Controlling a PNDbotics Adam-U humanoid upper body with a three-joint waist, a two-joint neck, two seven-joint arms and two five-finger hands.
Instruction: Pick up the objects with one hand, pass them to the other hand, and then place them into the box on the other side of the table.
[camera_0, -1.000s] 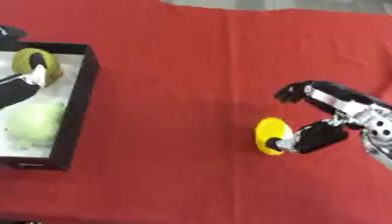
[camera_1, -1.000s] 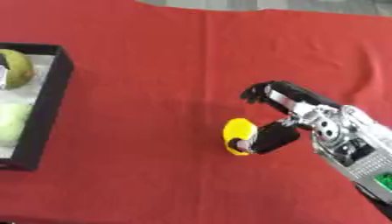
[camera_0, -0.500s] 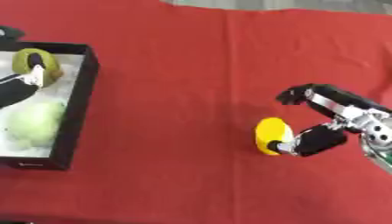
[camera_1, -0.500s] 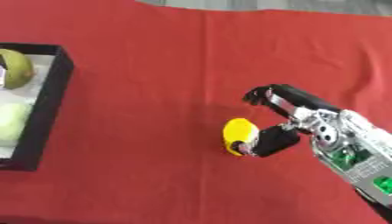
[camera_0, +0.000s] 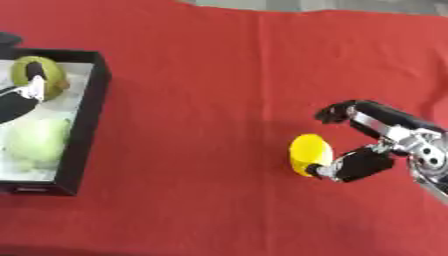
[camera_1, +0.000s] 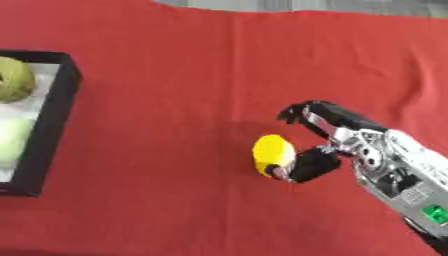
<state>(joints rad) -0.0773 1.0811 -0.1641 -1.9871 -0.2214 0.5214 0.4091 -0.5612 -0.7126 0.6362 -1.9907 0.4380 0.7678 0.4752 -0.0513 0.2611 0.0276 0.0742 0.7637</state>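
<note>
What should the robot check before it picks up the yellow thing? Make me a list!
1. Right hand beside the yellow thing: ok, thumb touches its lower right side.
2. Fingers wrapped round it: not ok, they arch above and to the right, apart from it.
3. Yellow thing off the red cloth: not ok.
4. Left hand ready to take it: not ok, it is over the box, at the green fruit.
5. Room in the box: cannot tell; two green things already lie there, the pale one in front.
</note>
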